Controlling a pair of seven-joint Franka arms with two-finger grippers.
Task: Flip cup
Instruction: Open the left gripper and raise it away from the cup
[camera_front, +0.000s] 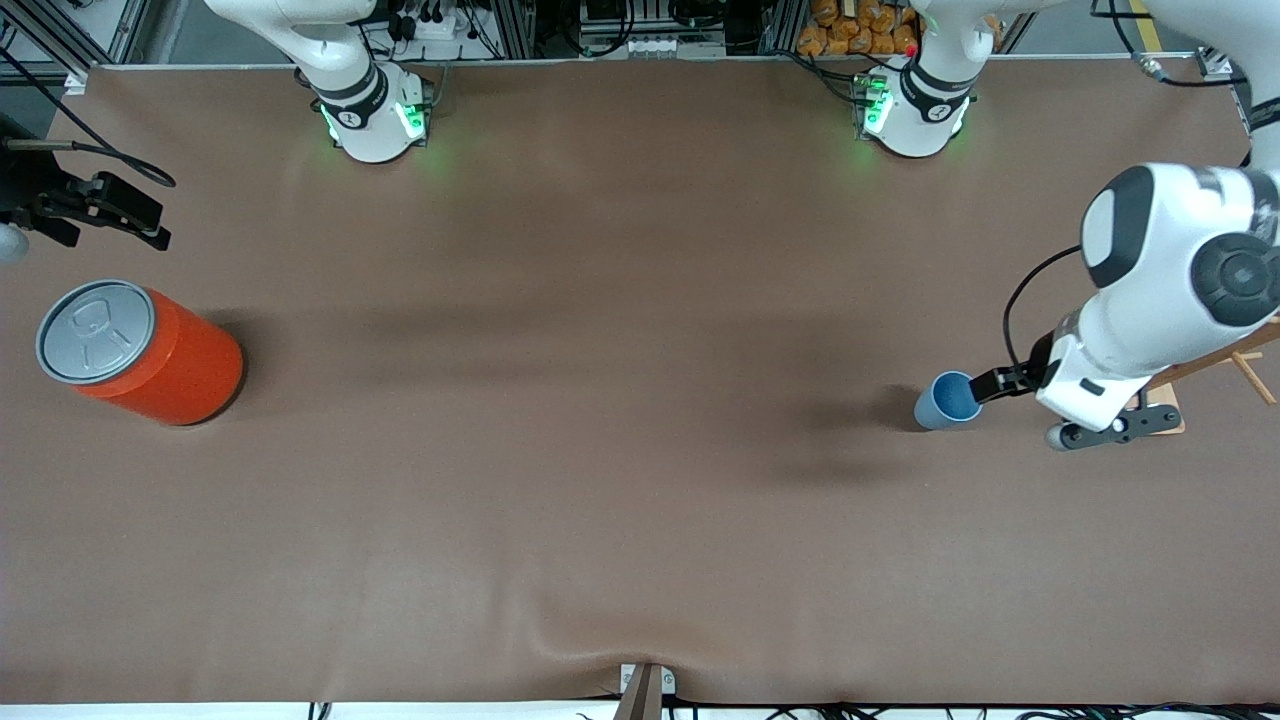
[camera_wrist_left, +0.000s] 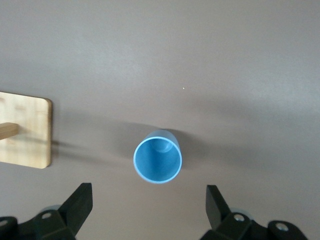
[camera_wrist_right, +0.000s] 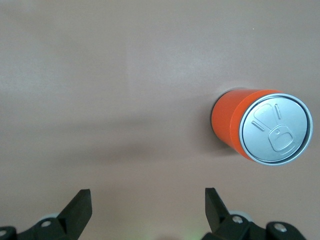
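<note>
cup (camera_front: 948, 399) upright, mouth up, on table (camera_front: 600, 450) near left arm's edge | likely light, stiff, smooth plastic; pinch across the wall below the rim | can (camera_front: 140, 352) near right arm's edge | left gripper (camera_wrist_left: 147, 207) above cup, jaws spread, empty | right gripper (camera_wrist_right: 147, 207) beside can, spread, waiting

Orange can (camera_front: 165, 365) with a grey pull-tab lid (camera_front: 95, 331), standing upright on the brown surface (camera_front: 600, 400) toward the right arm's end. Light wooden stand (camera_front: 1200, 385), its flat base plate (camera_wrist_left: 25, 131) resting on the same surface at the left arm's end. Metal bracket (camera_front: 645, 685) at the surface edge nearest the front camera.
</note>
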